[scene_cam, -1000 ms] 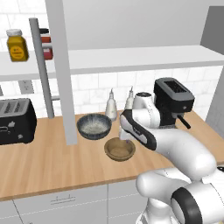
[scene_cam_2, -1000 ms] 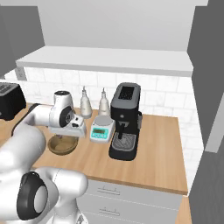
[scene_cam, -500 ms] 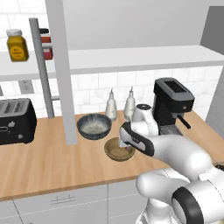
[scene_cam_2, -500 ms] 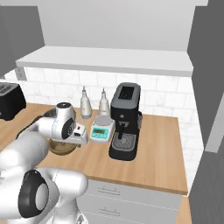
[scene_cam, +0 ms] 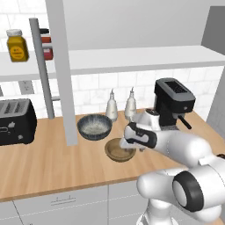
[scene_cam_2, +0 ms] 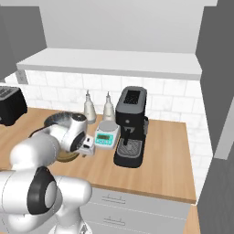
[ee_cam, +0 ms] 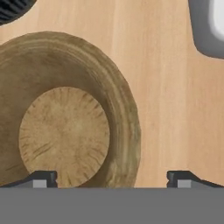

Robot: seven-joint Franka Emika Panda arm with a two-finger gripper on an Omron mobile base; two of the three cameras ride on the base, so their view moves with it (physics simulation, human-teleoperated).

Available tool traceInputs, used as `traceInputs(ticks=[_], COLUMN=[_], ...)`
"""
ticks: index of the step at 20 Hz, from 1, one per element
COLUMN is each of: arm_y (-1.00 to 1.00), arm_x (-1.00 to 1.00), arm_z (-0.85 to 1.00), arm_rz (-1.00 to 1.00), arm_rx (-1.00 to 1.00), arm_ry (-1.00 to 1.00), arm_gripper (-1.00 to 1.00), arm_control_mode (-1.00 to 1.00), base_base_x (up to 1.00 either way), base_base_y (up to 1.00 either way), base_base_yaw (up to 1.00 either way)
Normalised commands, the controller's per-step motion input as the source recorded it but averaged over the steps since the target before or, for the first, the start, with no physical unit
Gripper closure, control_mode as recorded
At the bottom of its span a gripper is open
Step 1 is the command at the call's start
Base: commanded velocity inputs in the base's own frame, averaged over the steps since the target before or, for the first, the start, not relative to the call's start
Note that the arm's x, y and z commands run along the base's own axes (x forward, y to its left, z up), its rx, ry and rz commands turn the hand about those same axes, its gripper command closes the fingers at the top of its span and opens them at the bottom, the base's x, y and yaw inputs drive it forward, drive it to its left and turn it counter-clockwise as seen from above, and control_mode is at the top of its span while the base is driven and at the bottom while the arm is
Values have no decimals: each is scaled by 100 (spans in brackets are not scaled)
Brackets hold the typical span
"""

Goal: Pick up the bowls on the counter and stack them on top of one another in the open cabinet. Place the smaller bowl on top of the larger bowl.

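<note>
Two bowls sit on the wooden counter (scene_cam: 48, 162) near the middle of the left base view. At far left of that frame stands a boxy black toaster (scene_cam: 16, 121), and above it, on the cabinet (scene_cam: 132, 59) shelf in the upper left, a yellow jar (scene_cam: 16, 45) with a pale lid; a red-banded jar behind the grey post (scene_cam: 41, 70) is mostly hidden. Right of the broad white upright lies the larger bowl (scene_cam: 94, 126), dark and ribbed outside, pale and speckled inside. Just below and right of it is the smaller bowl (scene_cam: 116, 149), shallow, brown, round, its right rim covered by the white wrist. Behind stand two pale, tapered bottles (scene_cam: 111, 106), then a black coffee machine (scene_cam: 172, 103) at right.

In the hand view the smaller bowl (ee_cam: 65, 118) takes the left half, its flat base showing radial grain and its wall ringed; its left side runs out of frame. A ribbed dark edge of the larger bowl (ee_cam: 13, 8) is cut off at upper left. The gripper (ee_cam: 111, 179) is spread wide, one tip over the bowl's inside and one over bare counter, grasping nothing. A grey-white scale (ee_cam: 208, 26) corner is cut off at upper right.

In the right base view the scale (scene_cam_2: 105, 136), with a green display, sits beside the coffee machine, and the arm hides most of both bowls.
</note>
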Motion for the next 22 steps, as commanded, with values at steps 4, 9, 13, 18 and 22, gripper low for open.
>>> traceInputs(ticks=[4, 9, 13, 18, 22], arm_y=[6, 3, 0, 0, 9], arm_x=[9, 4, 0, 0, -18], arm_z=[-21, -11, 0, 23, 59], arm_rz=[0, 0, 0, 0, 0], arm_rx=[3, 0, 0, 1, 0], arm_ry=[-1, -1, 0, -8, -24], arm_gripper=[-100, 100, 100, 100, 100], arm_control_mode=[-100, -100, -100, -100, -100], base_base_x=[0, 0, 0, 0, 0], base_base_y=[0, 0, 0, 0, 0], base_base_yaw=[0, 0, 0, 0, 0])
